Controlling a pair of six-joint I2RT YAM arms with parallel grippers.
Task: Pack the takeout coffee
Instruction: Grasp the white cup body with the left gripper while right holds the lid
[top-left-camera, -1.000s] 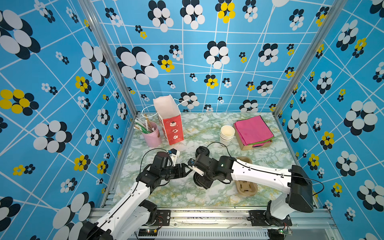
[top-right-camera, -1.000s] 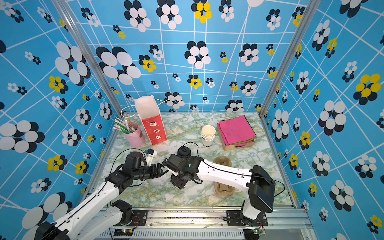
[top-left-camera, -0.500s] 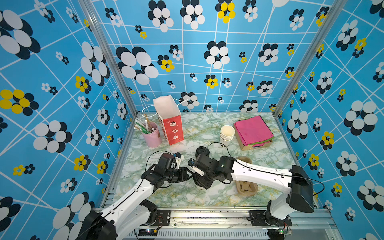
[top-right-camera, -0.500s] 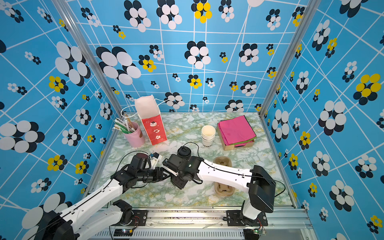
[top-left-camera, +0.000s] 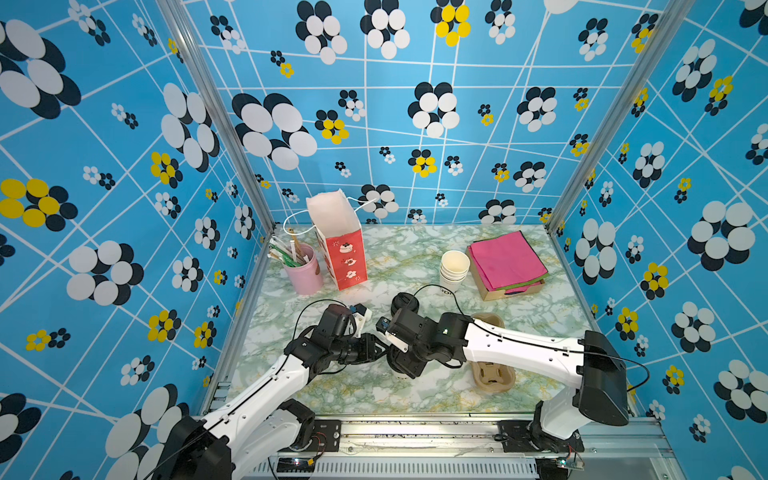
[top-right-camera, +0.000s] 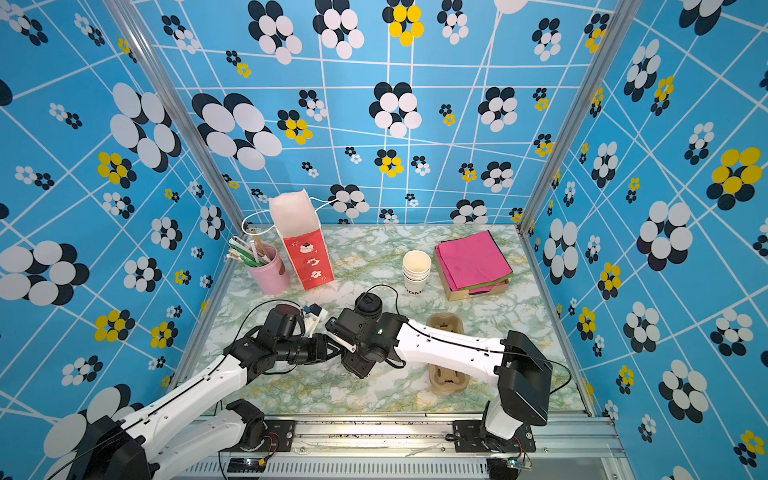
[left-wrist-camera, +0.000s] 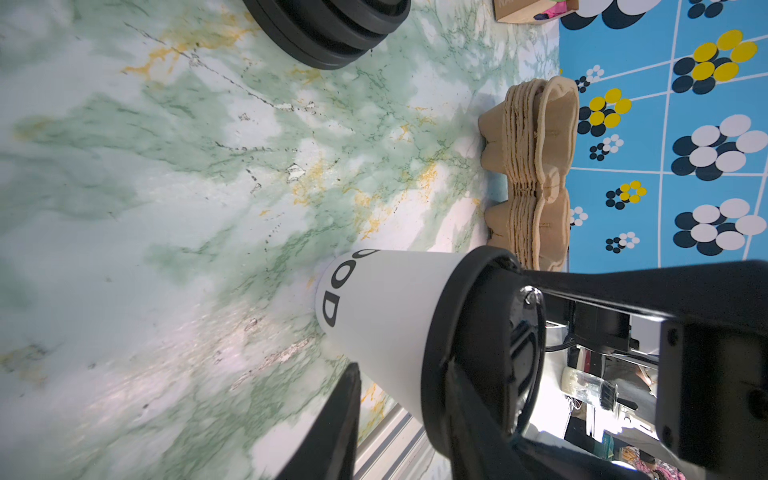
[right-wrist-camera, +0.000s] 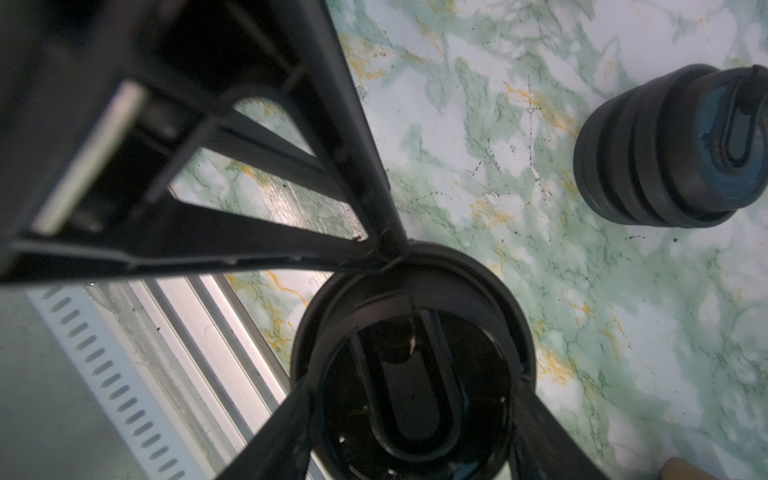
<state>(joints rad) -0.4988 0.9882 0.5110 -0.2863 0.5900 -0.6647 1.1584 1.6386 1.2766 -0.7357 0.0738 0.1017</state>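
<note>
White paper and black plastic are making up the takeout coffee, which is standing upright on the marbled table near its front edge, between the two arms. Both top views are hiding it almost wholly under the right arm's wrist. The left wrist view is showing its wall, the dark letters near its base and its black lid. The right wrist view is looking straight down on that lid and is showing no cup wall. There the right pincer is gripping the lid, one finger lying against each side of the rim. The left pincer is pointing in from the side, set narrow. The left wrist view is showing both fingers on the same side of the cup, and the right wrist view is showing one tip at the lid's rim, but whether it is pressing I cannot tell. A stack of black lids is sitting near the cup, apart from it. Only the left wrist view is revealing the pulp carriers as a stack of several; in both top views the right arm is crossing over them.
</note>
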